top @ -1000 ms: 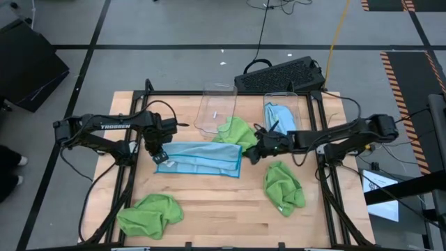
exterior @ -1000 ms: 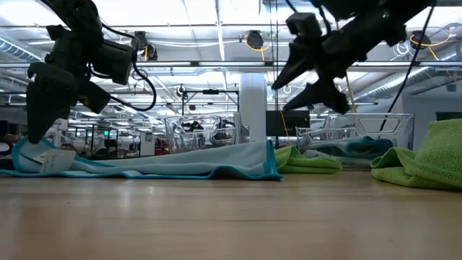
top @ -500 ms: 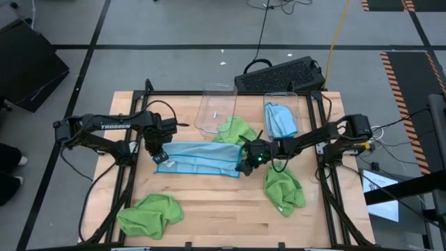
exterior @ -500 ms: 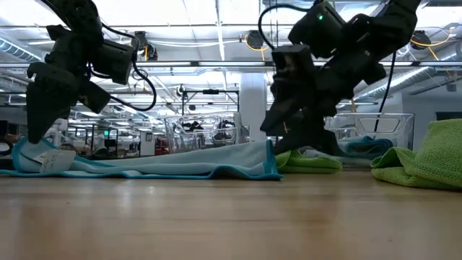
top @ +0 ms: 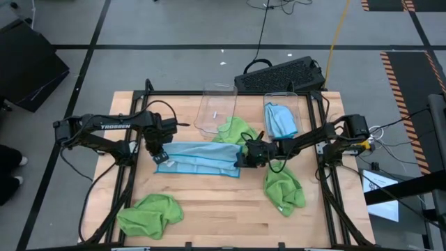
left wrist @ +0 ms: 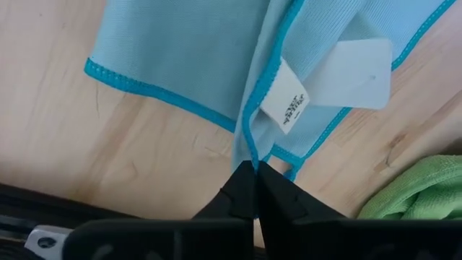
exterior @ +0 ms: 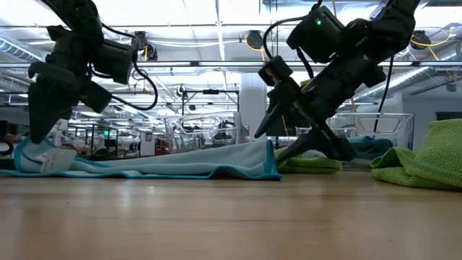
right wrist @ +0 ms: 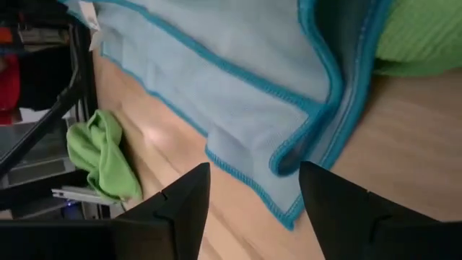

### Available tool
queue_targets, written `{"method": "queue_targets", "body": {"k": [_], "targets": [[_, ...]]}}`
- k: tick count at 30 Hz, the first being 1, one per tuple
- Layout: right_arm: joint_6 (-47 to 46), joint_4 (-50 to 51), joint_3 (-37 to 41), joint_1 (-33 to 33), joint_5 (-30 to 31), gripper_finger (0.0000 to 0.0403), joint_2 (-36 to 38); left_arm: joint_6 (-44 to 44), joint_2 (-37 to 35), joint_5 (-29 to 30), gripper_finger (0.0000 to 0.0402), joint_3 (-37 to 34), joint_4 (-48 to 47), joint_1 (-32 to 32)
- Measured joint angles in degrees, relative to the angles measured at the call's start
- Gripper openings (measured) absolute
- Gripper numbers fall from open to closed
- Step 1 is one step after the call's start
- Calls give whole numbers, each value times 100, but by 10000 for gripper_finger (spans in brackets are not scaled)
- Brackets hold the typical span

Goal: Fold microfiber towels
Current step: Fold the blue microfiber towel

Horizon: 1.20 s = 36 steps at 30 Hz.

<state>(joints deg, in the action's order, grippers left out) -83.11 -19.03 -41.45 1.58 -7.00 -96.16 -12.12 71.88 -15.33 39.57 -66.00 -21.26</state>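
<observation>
Lying half-folded mid-table, the blue towel [top: 198,159] is pinched at its left corner by the left gripper [left wrist: 252,170]. The right gripper [right wrist: 253,189] hovers wide over the right edge; it may catch only one layer, spoiling the fold.

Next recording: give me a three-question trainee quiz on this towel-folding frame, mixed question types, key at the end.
1. True or false: the left hand is shut on the light blue towel.
2. The right hand is: A) gripping a green towel B) open at the blue towel's right edge C) inside a bin.
3. Fill in: the clear bin nearest the keyboard holds a ____ towel.

Key: 1 true; 2 B; 3 light blue.
</observation>
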Motion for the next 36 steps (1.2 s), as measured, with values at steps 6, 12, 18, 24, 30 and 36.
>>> {"method": "queue_targets", "body": {"k": [6, 12, 18, 24, 30, 36], "targets": [[-168, 46, 0, -9, 158, 197, -45, 0, 0, -27, 10, 0, 11, 0], [-358, -30, -2, -7, 284, 186, -42, 11, 0, -27, 7, 0, 11, 0], [-428, 4, 0, 15, 459, 177, -42, 2, 0, -27, 12, 0, 9, 0], [-483, 27, -51, 17, 395, 175, -42, 0, 0, -27, 5, 0, 9, 0], [-481, 469, -224, 39, 387, 175, -44, -2, 0, -27, 8, 0, 9, 0], [-468, 327, -309, 37, 382, 175, -271, -11, 0, -79, 11, 0, 10, 0]]}}
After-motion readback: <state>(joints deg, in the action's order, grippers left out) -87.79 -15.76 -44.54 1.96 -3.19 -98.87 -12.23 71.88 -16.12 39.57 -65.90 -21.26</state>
